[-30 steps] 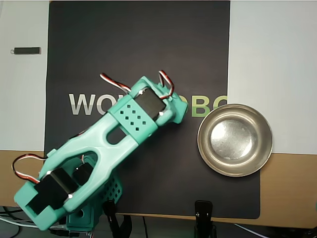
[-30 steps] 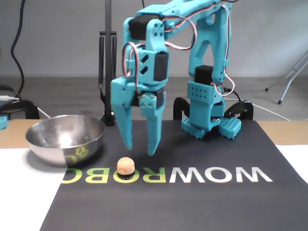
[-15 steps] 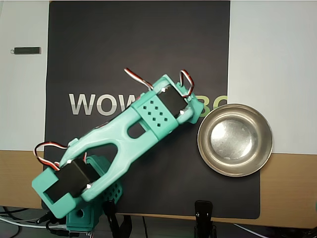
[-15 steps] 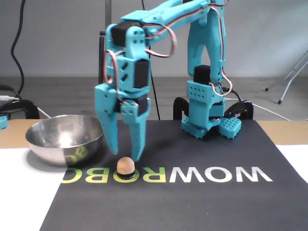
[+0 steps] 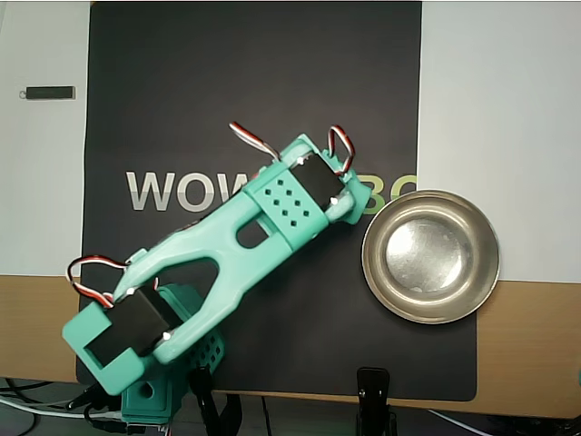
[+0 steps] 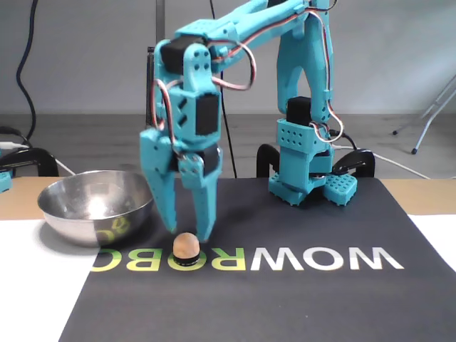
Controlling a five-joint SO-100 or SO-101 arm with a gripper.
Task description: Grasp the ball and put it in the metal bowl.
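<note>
Swung over toward the bowl side since a second ago, and barely shifted in the last half second: teal arm [image 6: 235,28] now reaching from its base at 7 o'clock in the overhead view out to about the centre of the black mat [image 5: 254,82], wrist block covering part of the printed lettering [image 5: 172,191]. Hand [image 6: 187,234] pointing straight down in the fixed view, fingers [image 6: 162,203] parted fairly wide and closed on nothing, tips hanging just above the mat. Ball [image 6: 186,246] resting on the mat on the lettering [image 6: 313,258], directly under the gap between the tips (contact with the nearer finger cannot be told from this angle), hidden beneath the wrist in the overhead view. Metal bowl [image 6: 96,205] at 9 o'clock of the ball in the fixed view, near but apart, empty apart from reflections; in the overhead view the same bowl [image 5: 430,256] at 3 o'clock of the wrist, sitting across the mat's right edge and the pale worktop [image 5: 499,109]. Small dark bar [image 5: 50,93] lying at 10 o'clock on the worktop, well apart from everything else.
</note>
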